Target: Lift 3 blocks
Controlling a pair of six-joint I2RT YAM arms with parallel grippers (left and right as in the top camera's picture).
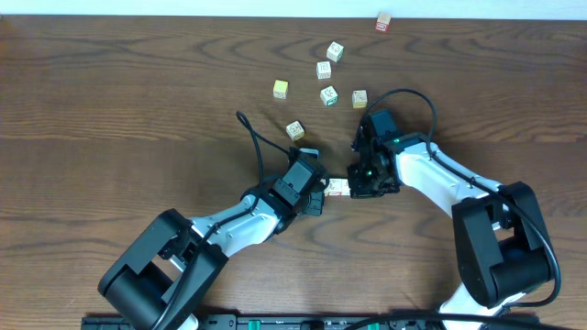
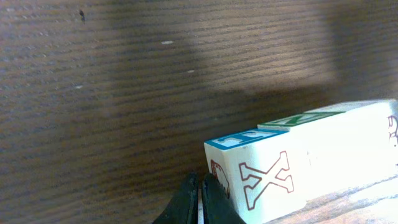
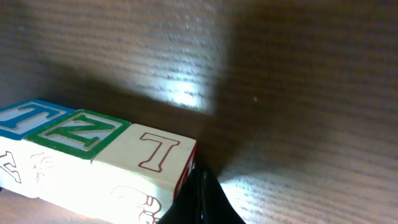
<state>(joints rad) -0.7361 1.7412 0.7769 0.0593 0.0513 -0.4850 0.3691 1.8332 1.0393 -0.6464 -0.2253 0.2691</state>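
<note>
Three blocks lie end to end in one row (image 1: 337, 187) between my two grippers. In the right wrist view their tops read a blue T (image 3: 25, 118), a green Z (image 3: 78, 134) and a red I (image 3: 155, 152). The left wrist view shows the blue-topped end block with a red X on its side (image 2: 261, 180). My left gripper (image 2: 200, 186) is shut, its tip against that end face. My right gripper (image 3: 199, 186) is also shut and presses the red I end. I cannot tell whether the row touches the table.
Several loose cubes lie at the back of the wooden table (image 1: 110, 110): a yellow one (image 1: 280, 88), whitish ones (image 1: 328, 94) (image 1: 323, 70) (image 1: 294, 129), and a reddish one (image 1: 383, 22) near the far edge. Both arms reach in from the front edge.
</note>
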